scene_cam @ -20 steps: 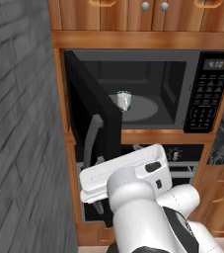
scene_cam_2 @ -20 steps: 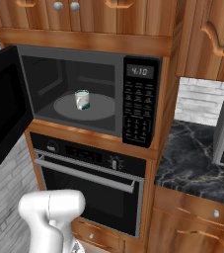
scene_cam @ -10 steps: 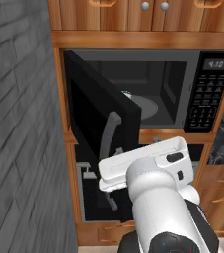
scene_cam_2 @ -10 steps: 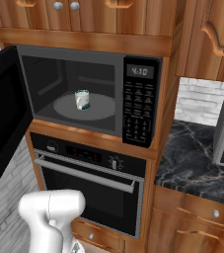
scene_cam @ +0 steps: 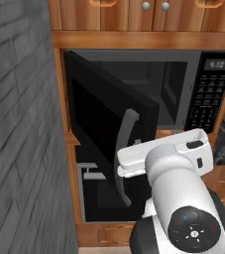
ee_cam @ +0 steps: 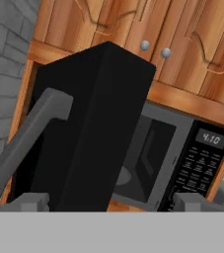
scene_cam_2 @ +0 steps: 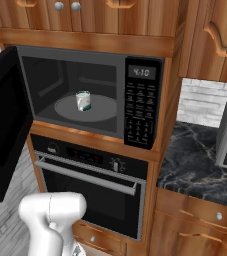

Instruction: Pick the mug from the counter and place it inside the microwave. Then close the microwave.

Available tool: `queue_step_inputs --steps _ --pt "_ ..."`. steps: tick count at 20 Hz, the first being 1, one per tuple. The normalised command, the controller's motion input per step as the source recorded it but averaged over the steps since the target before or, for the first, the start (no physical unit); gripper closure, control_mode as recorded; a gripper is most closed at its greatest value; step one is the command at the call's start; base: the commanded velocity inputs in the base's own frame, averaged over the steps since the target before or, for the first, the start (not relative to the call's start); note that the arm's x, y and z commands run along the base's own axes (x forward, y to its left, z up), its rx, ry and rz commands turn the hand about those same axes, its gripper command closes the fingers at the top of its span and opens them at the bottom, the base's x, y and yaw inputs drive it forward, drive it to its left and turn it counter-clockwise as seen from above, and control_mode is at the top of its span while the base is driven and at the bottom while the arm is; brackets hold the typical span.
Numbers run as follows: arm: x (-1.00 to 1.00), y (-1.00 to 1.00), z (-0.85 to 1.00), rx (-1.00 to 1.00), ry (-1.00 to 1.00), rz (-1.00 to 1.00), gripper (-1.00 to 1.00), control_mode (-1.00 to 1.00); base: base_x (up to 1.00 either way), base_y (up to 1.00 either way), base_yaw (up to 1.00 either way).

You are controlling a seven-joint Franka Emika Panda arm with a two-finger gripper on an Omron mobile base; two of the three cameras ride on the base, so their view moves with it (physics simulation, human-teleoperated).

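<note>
Mug (scene_cam_2: 83, 100) is where I want it — standing upright on the grey turntable (scene_cam_2: 100, 108) inside the microwave (scene_cam_2: 95, 95), in the upper middle of the right base frame, so the pick-and-place half looks done. What's left is the door (scene_cam: 109, 144): in the left base frame it hangs partway swung across the cavity, not latched. My gripper (ee_cam: 111, 201) sits low in the hand frame beside the door's handle (ee_cam: 27, 143), fingers spread wide, holding nothing.
</note>
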Motion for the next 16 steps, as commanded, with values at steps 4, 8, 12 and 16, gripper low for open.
queue_step_inputs --steps 4,8,12,16 --pt "0.16 -0.55 -0.12 0.01 -0.03 -0.02 -1.00 -1.00 0.00 0.00 0.00" --pt "0.18 -0.53 -0.09 0.01 -0.03 -0.02 -1.00 -1.00 0.00 0.00 0.00" --pt "0.07 -0.48 -0.03 0.02 -0.02 -0.02 -1.00 -1.00 0.00 0.00 0.00" --pt "0.02 -0.37 -0.11 0.05 -0.01 -0.01 -1.00 -1.00 0.00 0.00 0.00"
